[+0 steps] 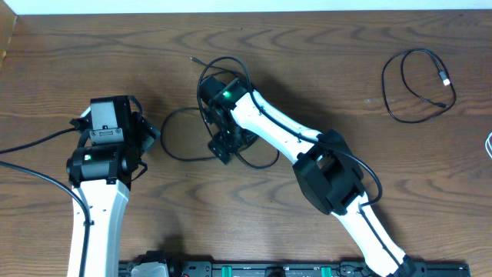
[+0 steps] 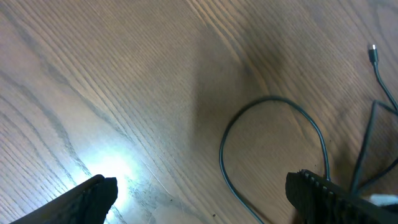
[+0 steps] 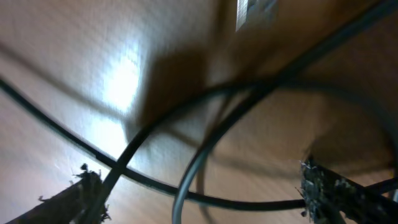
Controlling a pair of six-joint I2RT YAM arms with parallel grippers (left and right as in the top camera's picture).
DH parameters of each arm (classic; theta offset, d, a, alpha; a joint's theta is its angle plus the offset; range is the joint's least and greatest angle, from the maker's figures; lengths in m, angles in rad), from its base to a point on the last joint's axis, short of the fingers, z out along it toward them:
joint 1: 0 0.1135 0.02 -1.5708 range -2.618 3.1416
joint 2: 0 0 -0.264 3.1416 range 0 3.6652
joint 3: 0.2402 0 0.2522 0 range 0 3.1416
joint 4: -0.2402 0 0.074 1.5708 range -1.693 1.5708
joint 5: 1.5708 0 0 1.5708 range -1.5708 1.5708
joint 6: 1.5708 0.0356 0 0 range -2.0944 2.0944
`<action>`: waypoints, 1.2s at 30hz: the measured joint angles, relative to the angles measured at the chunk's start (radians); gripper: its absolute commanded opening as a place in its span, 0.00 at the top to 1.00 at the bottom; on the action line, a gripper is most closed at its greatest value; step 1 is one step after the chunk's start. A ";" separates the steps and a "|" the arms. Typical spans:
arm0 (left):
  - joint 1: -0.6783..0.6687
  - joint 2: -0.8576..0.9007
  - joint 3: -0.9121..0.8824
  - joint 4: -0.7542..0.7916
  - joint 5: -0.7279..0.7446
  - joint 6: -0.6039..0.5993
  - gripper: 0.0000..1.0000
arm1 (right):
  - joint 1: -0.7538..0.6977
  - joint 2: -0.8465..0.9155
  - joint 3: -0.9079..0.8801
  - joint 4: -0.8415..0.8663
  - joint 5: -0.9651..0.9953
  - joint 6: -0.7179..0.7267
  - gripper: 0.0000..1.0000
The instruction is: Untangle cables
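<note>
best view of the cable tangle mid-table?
Overhead: the tangle shows with all its loops, bar what the arm covers. Left wrist catches only one loop and a plug; right wrist shows blurred close-up strands.

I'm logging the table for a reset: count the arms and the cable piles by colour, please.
Arms: 2, left arm and right arm
Black cable piles: 2, centre tangle and right loop
White cable: 1, a sliver at the right edge
Total: 5
</note>
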 measured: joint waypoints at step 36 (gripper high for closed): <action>0.000 0.000 0.000 -0.030 0.000 0.000 0.06 | -0.445 -0.022 -0.090 0.100 0.082 -0.073 0.99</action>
